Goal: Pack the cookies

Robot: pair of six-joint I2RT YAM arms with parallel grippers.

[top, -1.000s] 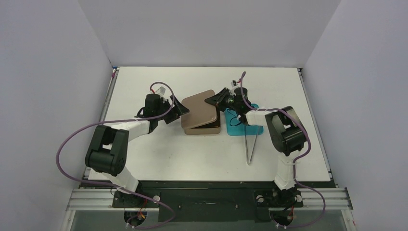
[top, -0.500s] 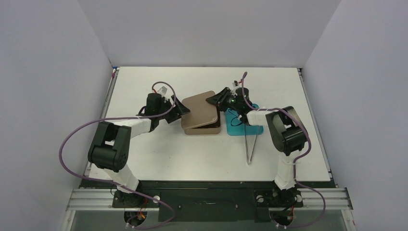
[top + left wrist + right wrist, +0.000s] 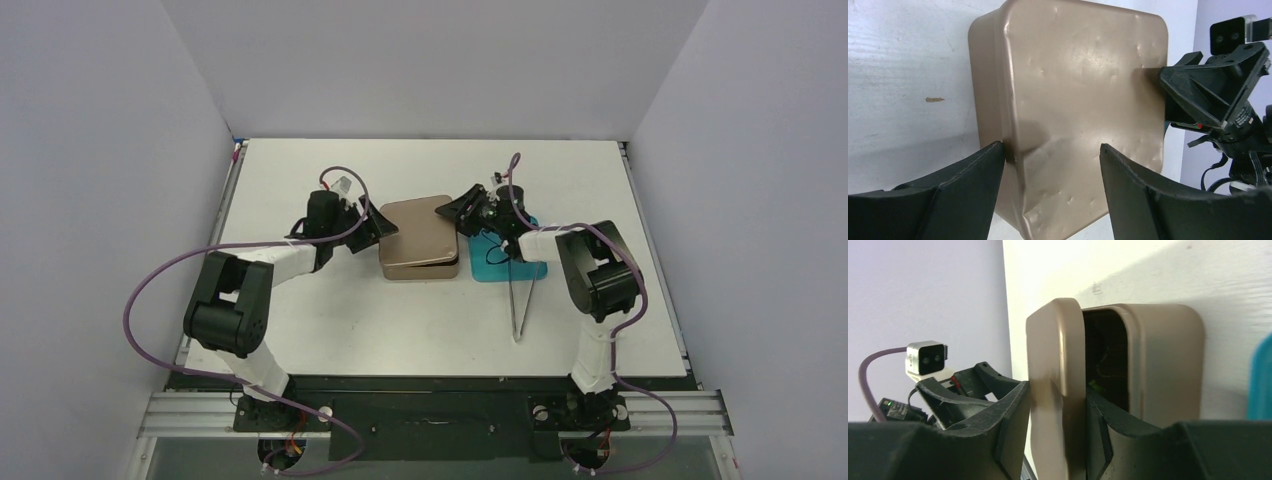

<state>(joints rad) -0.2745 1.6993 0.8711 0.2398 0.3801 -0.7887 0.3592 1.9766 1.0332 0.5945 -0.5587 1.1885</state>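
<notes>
Tan tin [image 3: 420,268]: lid [image 3: 418,232] laid on top. One corner was straddled by the spread left gripper [image 3: 1050,150]. The lid rim was bracketed by the right gripper [image 3: 1055,390]; whether it was pinched could not be told.

The table [image 3: 320,325] bears a bronze tin [image 3: 415,238], tweezers [image 3: 520,305], perhaps a teal tray [image 3: 490,270].

The lid [image 3: 1073,90] is thin bronze-toned metal with a soft satin sheen, pocked with small dents. The tin [image 3: 1163,360] under it has the same smooth, dull-gloss finish. The tabletop [image 3: 908,60] is matt white, faintly grained and scuffed. The left hand [image 3: 1048,150] and right hand [image 3: 1055,395] are matt black plastic. The tweezers [image 3: 517,325] are bare shiny metal.
</notes>
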